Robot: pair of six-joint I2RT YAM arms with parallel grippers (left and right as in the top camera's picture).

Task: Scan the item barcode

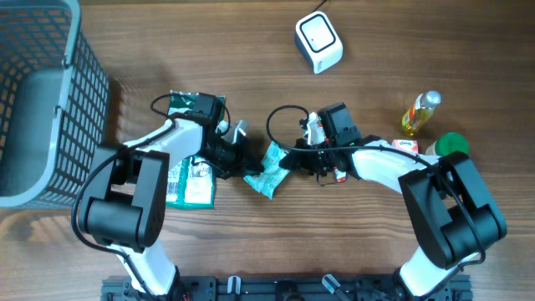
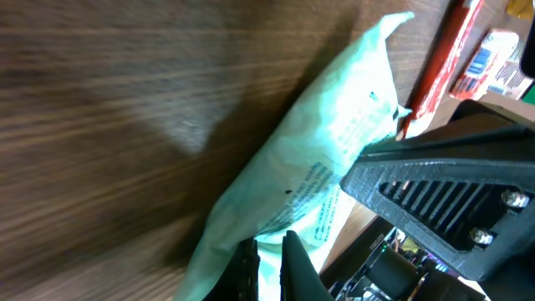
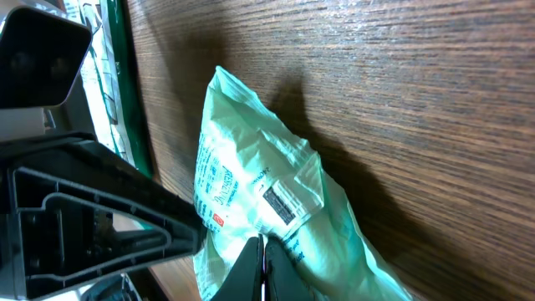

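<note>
Right now, at mid-table (image 1: 167, 50), the left gripper (image 2: 267, 261) and right gripper (image 3: 261, 255) each pinch opposite edges of the pale green packet (image 1: 267, 171), its barcode (image 3: 282, 203) showing, well apart from the white scanner (image 1: 318, 42).

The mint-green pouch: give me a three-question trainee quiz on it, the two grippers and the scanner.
1. True or false: the left gripper and the right gripper are both shut on the mint-green pouch.
2. Pick one. The white scanner is: A) lying under the pouch; B) standing on the table, apart from the pouch; C) held in the right gripper.
3. Fill the gap: in the right wrist view, the pouch face towards the camera carries a printed ____.

Key: 1 true. 2 B. 3 barcode.
</note>
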